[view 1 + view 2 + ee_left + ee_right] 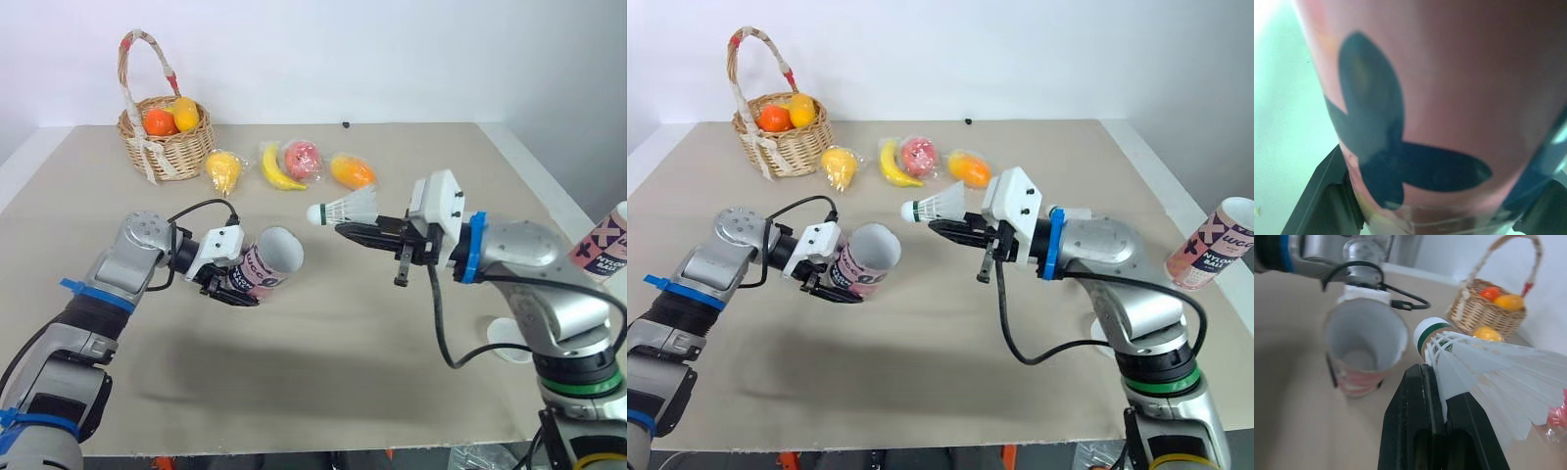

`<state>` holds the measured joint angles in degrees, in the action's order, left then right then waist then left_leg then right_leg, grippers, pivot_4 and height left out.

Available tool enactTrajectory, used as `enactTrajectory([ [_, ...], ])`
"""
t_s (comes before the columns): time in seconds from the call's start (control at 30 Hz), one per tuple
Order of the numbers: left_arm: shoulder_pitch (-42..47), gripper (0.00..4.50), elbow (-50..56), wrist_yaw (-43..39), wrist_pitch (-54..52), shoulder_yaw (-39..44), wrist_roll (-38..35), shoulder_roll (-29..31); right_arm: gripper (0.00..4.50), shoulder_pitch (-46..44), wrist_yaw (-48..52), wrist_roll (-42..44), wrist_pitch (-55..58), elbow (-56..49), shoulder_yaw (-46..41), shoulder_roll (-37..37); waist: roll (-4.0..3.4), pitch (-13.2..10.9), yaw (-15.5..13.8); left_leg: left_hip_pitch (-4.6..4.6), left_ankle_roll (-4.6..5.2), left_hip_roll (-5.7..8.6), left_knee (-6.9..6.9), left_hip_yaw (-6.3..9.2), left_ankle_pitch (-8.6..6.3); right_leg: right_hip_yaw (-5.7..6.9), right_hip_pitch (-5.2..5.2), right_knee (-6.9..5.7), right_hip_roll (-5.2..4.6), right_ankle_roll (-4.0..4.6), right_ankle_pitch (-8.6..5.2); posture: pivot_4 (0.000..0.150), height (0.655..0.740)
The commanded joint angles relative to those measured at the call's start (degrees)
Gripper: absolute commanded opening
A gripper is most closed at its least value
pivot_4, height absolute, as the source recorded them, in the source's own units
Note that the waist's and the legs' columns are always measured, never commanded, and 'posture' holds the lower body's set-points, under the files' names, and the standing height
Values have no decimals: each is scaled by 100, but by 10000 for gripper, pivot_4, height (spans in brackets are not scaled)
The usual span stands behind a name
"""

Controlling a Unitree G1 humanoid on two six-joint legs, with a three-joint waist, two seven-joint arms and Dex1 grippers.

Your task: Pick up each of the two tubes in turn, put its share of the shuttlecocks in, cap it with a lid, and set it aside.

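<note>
Beige table, broad and flat, runs away from the robot toward a white wall.

Woven wicker basket, one, with a tall taped handle, stands at the table's 11 o'clock corner. It holds orange and yellow fruit.

Pink printed cardboard tube is off the table, at about 9 o'clock from centre. It is tilted, with its open mouth facing about 2 o'clock. The left gripper is clamped round its lower body. In the left wrist view the black fingers press on either side of the pink wall.

Second pink printed tube is at the 3 o'clock edge, upright, mouth up, well apart from both grippers. Tubes counted: two.

Right gripper hangs above the table just past centre, pointing toward 9 o'clock. Its fingers are pinched nearly together on the feather skirt of a white feathered shuttlecock. The cork, which has a green band, leads toward the held tube's mouth. It is near the mouth but still apart from it. Shuttlecocks counted: one.

Wrapped fruit lies in a row at 12 o'clock, four pieces:
- yellow lemon-like fruit
- yellow banana
- pink-red apple
- orange mango-like fruit

White round lid, one, lies flat at about 4 o'clock, partly behind the right arm.
</note>
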<state>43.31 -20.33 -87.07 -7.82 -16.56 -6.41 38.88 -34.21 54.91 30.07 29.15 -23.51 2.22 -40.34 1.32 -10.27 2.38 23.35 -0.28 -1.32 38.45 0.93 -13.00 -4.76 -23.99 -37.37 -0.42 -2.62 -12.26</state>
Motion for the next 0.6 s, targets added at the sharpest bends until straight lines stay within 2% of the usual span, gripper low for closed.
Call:
enactTrajectory([
  [0.03,78,29878,-99,-12,-15,-52,46,-105,971,-368,212,323,34,-190,-81,26,0,0,-5,1,0,0,0,1,0,1,0,0,0,0,0,1500,7298],
  [0.27,96,29878,-142,-48,-24,-51,70,-135,971,-1048,640,-659,-222,264,1441,403,0,0,-37,7,0,-1,-4,5,0,5,-6,0,0,1,-3,1500,7298],
  [0.47,71,29878,-79,-30,-73,-26,64,-170,971,-1460,607,-1293,-401,836,1978,943,1,1,-13,3,0,-9,-4,-9,0,1,-13,-1,5,4,1,1500,7298],
  [0.6,43,29878,-12,-24,-132,-21,68,-196,13638,-1539,955,-1006,-132,772,1756,963,0,0,-3,0,1,-22,-4,-1,1,8,-14,-10,21,26,1,1500,7298],
])
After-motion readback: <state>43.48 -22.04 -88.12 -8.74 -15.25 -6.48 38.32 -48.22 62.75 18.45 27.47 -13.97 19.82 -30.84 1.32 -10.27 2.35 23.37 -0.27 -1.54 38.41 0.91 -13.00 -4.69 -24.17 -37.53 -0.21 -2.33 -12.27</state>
